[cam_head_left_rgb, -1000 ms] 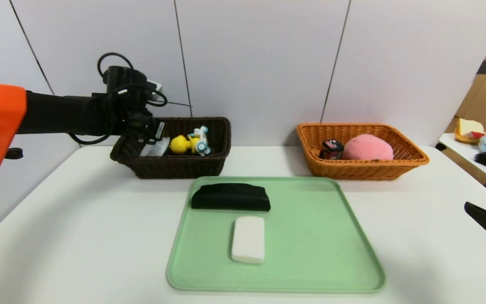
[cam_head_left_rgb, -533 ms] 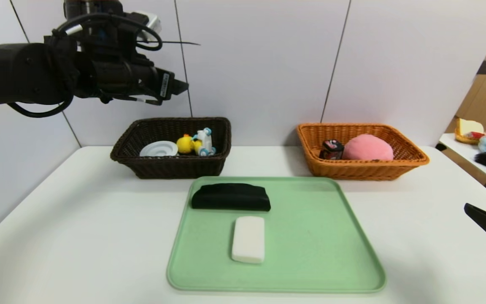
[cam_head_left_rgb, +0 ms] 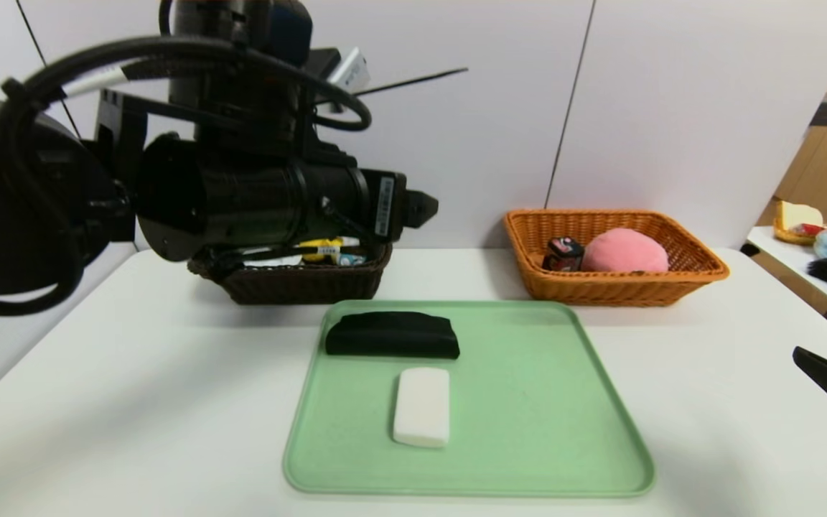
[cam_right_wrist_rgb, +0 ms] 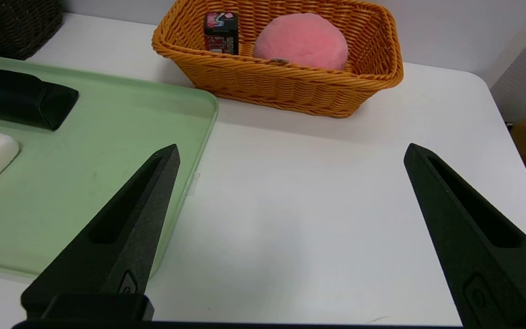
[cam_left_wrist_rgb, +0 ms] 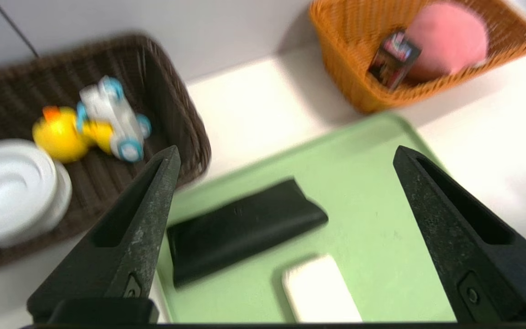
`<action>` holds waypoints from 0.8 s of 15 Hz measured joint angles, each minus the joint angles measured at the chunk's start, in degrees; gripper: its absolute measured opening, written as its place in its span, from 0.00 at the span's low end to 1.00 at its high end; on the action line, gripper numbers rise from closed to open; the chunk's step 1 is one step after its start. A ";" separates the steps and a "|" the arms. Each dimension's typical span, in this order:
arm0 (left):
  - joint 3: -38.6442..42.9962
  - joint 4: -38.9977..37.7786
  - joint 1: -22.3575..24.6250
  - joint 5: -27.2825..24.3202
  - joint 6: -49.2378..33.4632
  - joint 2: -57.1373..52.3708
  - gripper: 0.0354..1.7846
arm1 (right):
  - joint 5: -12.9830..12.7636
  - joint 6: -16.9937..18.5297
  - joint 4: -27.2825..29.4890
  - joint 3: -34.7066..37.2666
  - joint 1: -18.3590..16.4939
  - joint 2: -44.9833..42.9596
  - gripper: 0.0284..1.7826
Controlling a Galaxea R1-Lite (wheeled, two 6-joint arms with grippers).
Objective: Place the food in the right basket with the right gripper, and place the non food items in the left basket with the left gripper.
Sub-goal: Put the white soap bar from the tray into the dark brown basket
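Note:
A black folded pouch (cam_head_left_rgb: 392, 334) and a white bar (cam_head_left_rgb: 421, 406) lie on the green tray (cam_head_left_rgb: 528, 402). The dark left basket (cam_left_wrist_rgb: 171, 105) holds the yellow duck toy (cam_left_wrist_rgb: 62, 137) and the white round container (cam_left_wrist_rgb: 12, 187). In the orange right basket (cam_head_left_rgb: 614, 283) sit the pink peach (cam_head_left_rgb: 625, 251) and the black canister (cam_head_left_rgb: 564, 255). My left gripper (cam_left_wrist_rgb: 286, 151) hangs open and empty, high over the tray's back left corner near the pouch (cam_left_wrist_rgb: 240, 228); its arm hides most of the dark basket in the head view. My right gripper (cam_right_wrist_rgb: 291, 147) is open and empty, high over bare table right of the tray.
The wall stands right behind both baskets. A side table (cam_head_left_rgb: 801, 273) with clutter is at the far right, past the main table's edge. Bare tabletop lies left and right of the tray.
The left gripper opened over the dark basket, left the white container there, rose, and swung out toward the tray. The right arm has not moved.

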 joint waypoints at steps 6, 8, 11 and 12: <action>12.48 1.06 -7.28 3.19 -8.48 1.46 0.94 | 1.46 -0.22 -0.07 -0.24 0.09 -0.52 0.95; 12.92 1.27 -8.29 3.19 -9.89 3.72 0.94 | 2.51 -0.24 -0.07 -0.59 0.13 -0.52 0.95; 12.95 1.13 -9.64 3.17 -13.80 7.45 0.94 | 2.60 0.28 -0.18 -1.10 0.11 -0.54 0.95; 12.95 1.11 -10.08 3.19 -14.96 8.74 0.94 | 2.62 0.30 -0.96 -1.07 0.11 -0.50 0.95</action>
